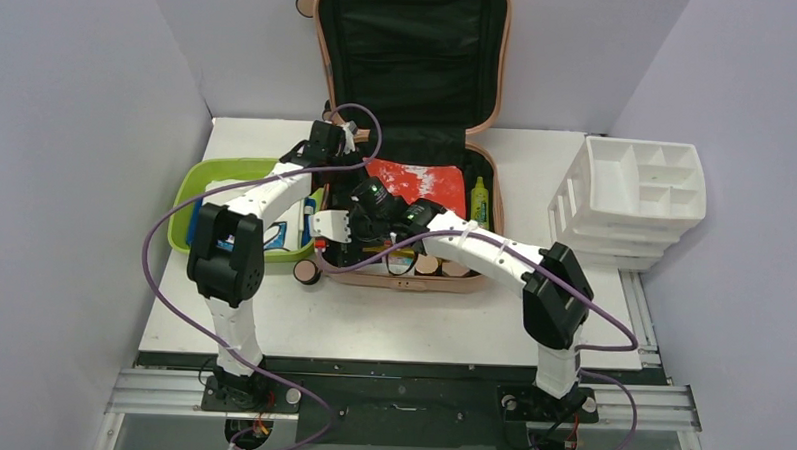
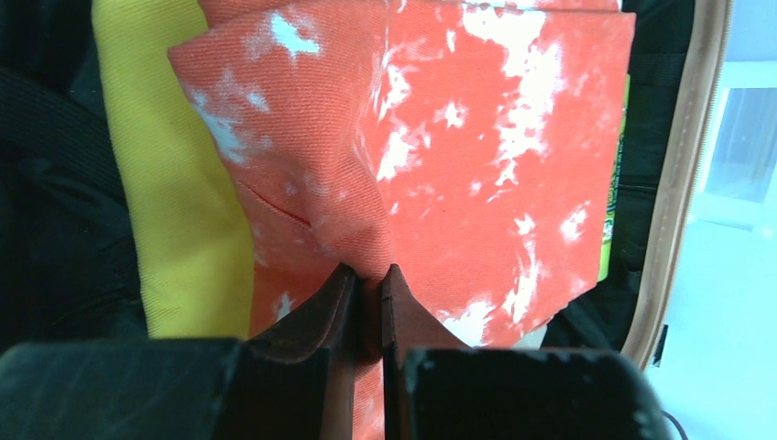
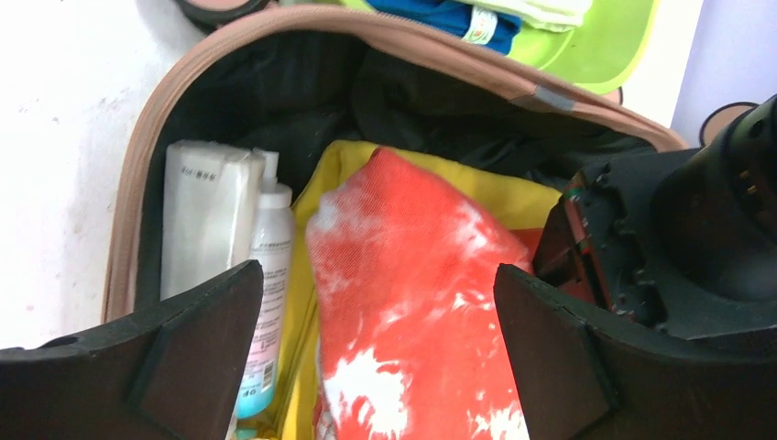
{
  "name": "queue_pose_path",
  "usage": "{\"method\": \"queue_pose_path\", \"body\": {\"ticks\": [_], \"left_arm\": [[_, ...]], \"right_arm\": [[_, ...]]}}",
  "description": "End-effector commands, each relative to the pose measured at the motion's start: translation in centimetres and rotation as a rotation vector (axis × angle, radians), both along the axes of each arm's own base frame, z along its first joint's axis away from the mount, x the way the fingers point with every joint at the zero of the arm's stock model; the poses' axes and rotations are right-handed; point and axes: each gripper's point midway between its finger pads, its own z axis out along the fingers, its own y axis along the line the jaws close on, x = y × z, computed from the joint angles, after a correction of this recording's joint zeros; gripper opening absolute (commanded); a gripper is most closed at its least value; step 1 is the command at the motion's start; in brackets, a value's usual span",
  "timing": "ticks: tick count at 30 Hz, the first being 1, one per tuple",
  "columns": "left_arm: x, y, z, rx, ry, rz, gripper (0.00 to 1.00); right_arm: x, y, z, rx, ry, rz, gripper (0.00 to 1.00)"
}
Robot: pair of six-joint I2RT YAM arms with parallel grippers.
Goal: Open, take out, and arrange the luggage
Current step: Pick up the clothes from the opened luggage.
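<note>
The salmon-pink luggage (image 1: 442,283) lies open on the white table (image 1: 391,325), its lid standing upright. Inside its lower shell, the left gripper (image 2: 366,275) pinches a red-and-white cloth (image 2: 476,165) between narrow jaws. Above that shell, the right gripper (image 3: 376,275) hovers spread wide, holding nothing.

Luggage (image 1: 410,55): open on tabletop (image 1: 391,320), lid upright at rear.
Contents: red-and-white cloth (image 1: 421,181); yellow bottle (image 1: 479,201) at right side.
Left arm (image 1: 265,195), right arm (image 1: 484,248): both reach into base.
Lime-green tub (image 1: 197,193): just left of luggage.
White organizer (image 1: 641,178): at right edge of tabletop.
</note>
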Motion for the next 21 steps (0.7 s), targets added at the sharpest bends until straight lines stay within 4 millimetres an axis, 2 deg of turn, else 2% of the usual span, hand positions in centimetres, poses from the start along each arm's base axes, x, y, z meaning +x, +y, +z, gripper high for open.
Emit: {"method": "queue_pose_path", "body": {"ticks": [1, 9, 17, 21], "left_arm": [[-0.5, -3.6, 6.0, -0.197, -0.101, -0.090, 0.00], [-0.2, -2.8, 5.6, -0.162, -0.135, -0.089, 0.00], [-0.2, -2.7, 6.9, -0.203, -0.166, -0.106, 0.00], [-0.2, -2.5, 7.5, -0.265, -0.163, -0.099, 0.00]], "right_arm": [[0.8, 2.7, 1.9, 0.071, -0.041, -0.029, 0.91], [1.2, 3.6, 0.6, 0.060, -0.069, -0.076, 0.91], [3.6, 2.7, -0.8, 0.037, -0.166, -0.194, 0.91], [4.1, 2.4, -1.6, 0.025, -0.177, -0.220, 0.90]]}}
